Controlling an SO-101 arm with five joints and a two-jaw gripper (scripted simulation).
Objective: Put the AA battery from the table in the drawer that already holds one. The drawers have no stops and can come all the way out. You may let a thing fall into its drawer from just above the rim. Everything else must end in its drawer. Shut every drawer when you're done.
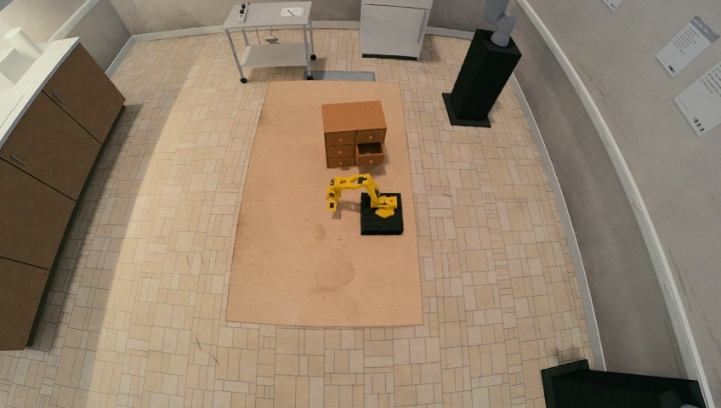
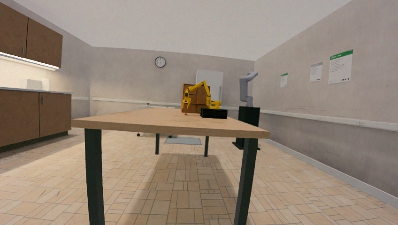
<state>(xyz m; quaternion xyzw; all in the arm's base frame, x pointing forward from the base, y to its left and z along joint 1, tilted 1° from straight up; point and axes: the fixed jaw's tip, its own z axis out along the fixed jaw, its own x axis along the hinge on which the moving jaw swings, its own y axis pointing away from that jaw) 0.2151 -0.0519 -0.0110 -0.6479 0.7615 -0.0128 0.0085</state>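
Note:
My yellow arm reaches left from its black base (image 1: pixel 381 220) (image 2: pixel 213 113), and its gripper (image 1: pixel 331 206) (image 2: pixel 185 107) points straight down. It hangs a little above the table (image 1: pixel 283 263) (image 2: pixel 167 122), with the fingers a narrow gap apart and nothing between them. A small reddish thing, probably the AA battery (image 2: pixel 185 113), lies on the table right under the fingertips. In the overhead view the gripper hides it. The brown drawer cabinet (image 1: pixel 354 116) (image 2: pixel 195 98) stands behind the arm. Its middle right drawer (image 1: pixel 370 150) is pulled out; the others look shut. I cannot see what it contains.
A black pedestal (image 1: pixel 480 81) (image 2: pixel 248 122) with a grey arm stands to the right of the table. A white trolley (image 1: pixel 270 35) and a white cabinet (image 1: pixel 394 27) stand beyond the far end. Brown cupboards (image 1: pixel 45 151) line the left wall.

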